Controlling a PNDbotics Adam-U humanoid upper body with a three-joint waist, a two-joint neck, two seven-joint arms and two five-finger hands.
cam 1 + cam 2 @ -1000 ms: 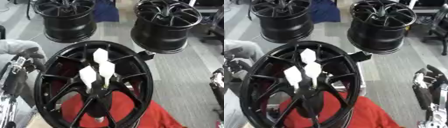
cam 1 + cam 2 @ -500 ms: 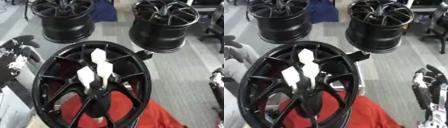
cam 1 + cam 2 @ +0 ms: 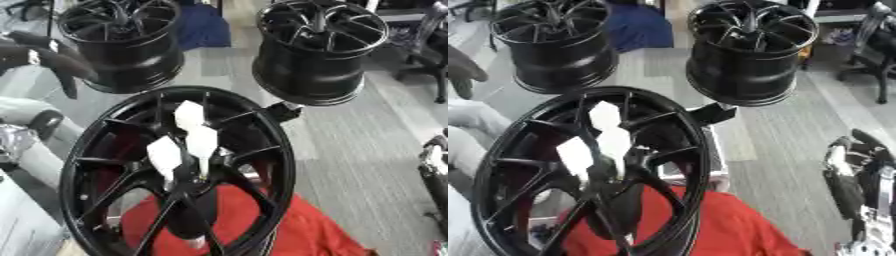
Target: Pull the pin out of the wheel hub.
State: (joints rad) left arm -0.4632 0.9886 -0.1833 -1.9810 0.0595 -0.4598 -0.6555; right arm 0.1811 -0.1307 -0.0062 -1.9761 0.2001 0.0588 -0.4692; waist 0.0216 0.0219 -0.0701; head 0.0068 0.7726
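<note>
The black wheel hub (image 3: 175,175) is standing tilted in the foreground, its lower rim sitting over a red cloth (image 3: 289,230). Three white pins (image 3: 188,142) are projecting from the centre of the wheel hub, clustered close together above the spoke junction. The left hand (image 3: 48,57) is hovering up and to the left of the wheel hub, clear of the rim, with dark fingers hanging relaxed and holding nothing. The right hand (image 3: 855,175) is resting well to the right of the wheel hub, fingers roughly level, slack and empty. Two further black wheels (image 3: 319,47) are standing behind the wheel hub.
</note>
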